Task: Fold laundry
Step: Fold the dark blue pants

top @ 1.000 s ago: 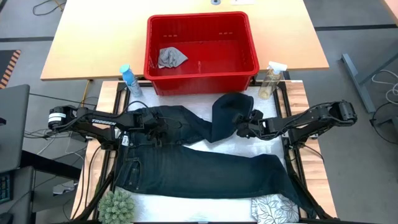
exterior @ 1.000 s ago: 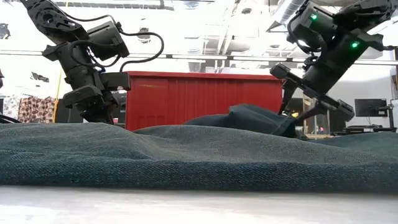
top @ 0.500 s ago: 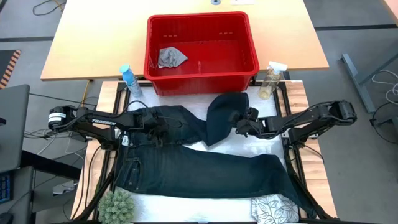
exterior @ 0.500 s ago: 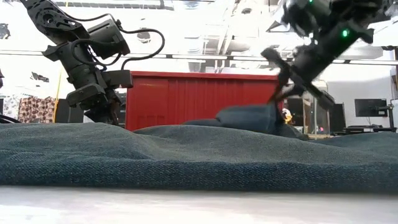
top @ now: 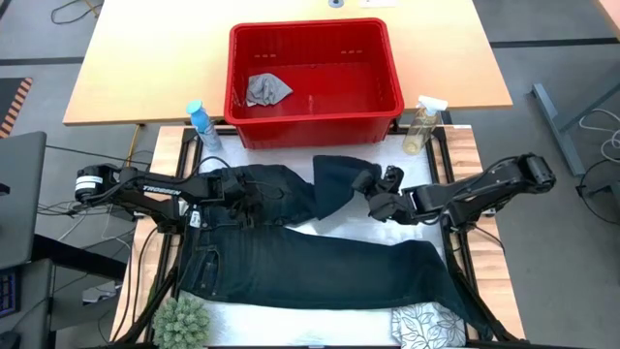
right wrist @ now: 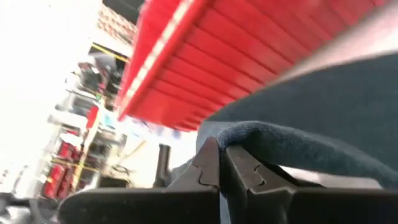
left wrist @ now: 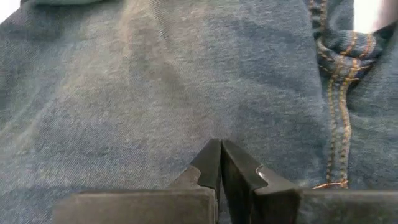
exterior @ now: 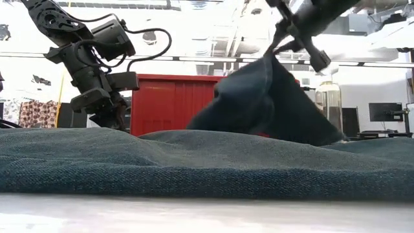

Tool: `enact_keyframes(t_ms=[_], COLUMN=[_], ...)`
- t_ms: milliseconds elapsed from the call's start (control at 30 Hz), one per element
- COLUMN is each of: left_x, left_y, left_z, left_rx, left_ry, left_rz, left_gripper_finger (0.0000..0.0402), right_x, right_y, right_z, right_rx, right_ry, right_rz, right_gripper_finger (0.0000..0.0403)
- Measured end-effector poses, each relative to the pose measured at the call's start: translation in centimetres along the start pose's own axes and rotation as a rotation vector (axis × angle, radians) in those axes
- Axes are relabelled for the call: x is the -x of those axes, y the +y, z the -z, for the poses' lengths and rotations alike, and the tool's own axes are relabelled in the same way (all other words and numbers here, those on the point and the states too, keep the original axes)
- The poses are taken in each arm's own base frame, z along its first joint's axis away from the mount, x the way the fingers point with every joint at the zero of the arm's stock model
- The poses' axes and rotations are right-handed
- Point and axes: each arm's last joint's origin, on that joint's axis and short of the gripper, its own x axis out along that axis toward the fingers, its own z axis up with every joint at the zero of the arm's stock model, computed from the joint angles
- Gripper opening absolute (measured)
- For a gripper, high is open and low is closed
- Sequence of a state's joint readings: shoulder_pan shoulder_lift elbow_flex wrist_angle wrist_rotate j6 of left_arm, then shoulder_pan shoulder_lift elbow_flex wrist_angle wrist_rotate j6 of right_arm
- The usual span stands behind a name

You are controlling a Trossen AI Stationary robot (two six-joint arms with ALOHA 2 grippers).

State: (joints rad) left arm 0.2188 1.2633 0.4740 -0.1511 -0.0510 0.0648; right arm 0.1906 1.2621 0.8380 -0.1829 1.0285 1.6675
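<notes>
Dark denim jeans (top: 320, 262) lie spread on the table, waist at the left, one leg stretched toward the right near corner. The other leg (top: 334, 179) is doubled back, and its end hangs from my right gripper (top: 371, 184), which is shut on it above the table. My left gripper (top: 247, 202) is shut, its tips down on the jeans near the waist. A white leaf-print cloth (top: 426, 325) lies at the near right edge. A small grey cloth (top: 266, 89) lies in the red basket. My left gripper presses its shut fingertips (left wrist: 214, 155) down on flat denim (left wrist: 186, 106) near a stitched seam (left wrist: 336, 81), slanting down from the table's left. The denim lies on the table. My right gripper pinches a rolled fold of the leg's end (right wrist: 249, 134) between its two fingers, coming from the table's right, nearly level. The leg (exterior: 265, 97) hangs below the fingers in a loose drape, its lower part resting on the jeans.
The red basket (top: 312, 116) stands at the far edge. A blue bottle (top: 201, 124) is at its left and a clear spray bottle (top: 421, 124) at its right. A small green plant (top: 181, 320) sits at the near left corner.
My right gripper has shut on the leg's end and risen with it, drifting slightly toward the table's left. The leg's end, a low heap before, is lifted and hangs as a tall drape, while the rest of the jeans stays flat.
</notes>
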Motion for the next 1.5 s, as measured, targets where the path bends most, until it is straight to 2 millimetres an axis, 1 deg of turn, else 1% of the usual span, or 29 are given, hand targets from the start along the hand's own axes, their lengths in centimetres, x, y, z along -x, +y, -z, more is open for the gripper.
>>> enact_keyframes(t_ms=[200,367,433,567,667,800,833,900,1033,1133,1233,1300,1367,1500], left_x=[0.0,0.0,0.0,0.0,0.0,0.0,-0.1,-0.2,-0.3,-0.3,-0.3,-0.3,-0.3,-0.3], left_y=[0.0,0.0,0.0,-0.1,-0.1,-0.1,-0.1,-0.1,-0.2,-0.2,-0.2,-0.2,-0.2,-0.2], left_z=[-0.1,-0.1,-0.1,0.0,0.1,0.4,0.5,1.0,1.7,1.7,1.8,1.8,1.8,1.8], left_rx=[-0.013,-0.028,-0.028,-0.029,-0.029,-0.03,-0.03,-0.031,-0.023,-0.023,-0.023,-0.021,-0.022,-0.022], left_ry=[-0.013,-0.012,-0.01,-0.002,0.005,0.031,0.038,0.053,0.077,0.081,0.086,0.087,0.088,0.095], left_rz=[0.018,0.018,0.019,0.019,0.019,0.021,0.022,0.022,0.024,0.024,0.024,0.024,0.025,0.021], left_gripper_finger=[0.0,0.0,0.0,0.0,0.0,0.0,0.0,0.0,0.0,0.0,0.0,0.0,0.0,0.0], right_x=[0.8,1.2,1.7,2.2,1.5,-0.1,-0.4,-1.1,-2.0,-2.6,-2.8,-2.7,-2.7,-1.7], right_y=[2.8,4.7,5.3,5.6,5.0,4.1,3.8,3.2,1.9,0.8,-0.5,-1.3,-1.9,-3.3], right_z=[-0.6,-1.3,-1.4,-1.8,-2.3,-3.1,-3.4,-4.4,-6.5,-7.4,-8.3,-8.7,-8.9,-9.7], right_rx=[-0.057,-0.176,-0.263,-0.327,-0.327,-0.388,-0.381,-0.345,-0.26,-0.284,-0.205,-0.198,-0.154,-0.037], right_ry=[-0.06,-0.075,-0.117,-0.226,-0.268,-0.312,-0.332,-0.374,-0.387,-0.392,-0.354,-0.314,-0.298,-0.24], right_rz=[-0.056,-0.088,-0.111,-0.134,-0.106,-0.054,-0.038,0.001,0.134,0.222,0.374,0.484,0.55,0.77], right_gripper_finger=[0.0024,0.0024,0.0024,0.0024,0.0024,0.0024,0.0024,0.0024,0.0024,0.0024,0.0024,0.0024,0.0024,0.0024])
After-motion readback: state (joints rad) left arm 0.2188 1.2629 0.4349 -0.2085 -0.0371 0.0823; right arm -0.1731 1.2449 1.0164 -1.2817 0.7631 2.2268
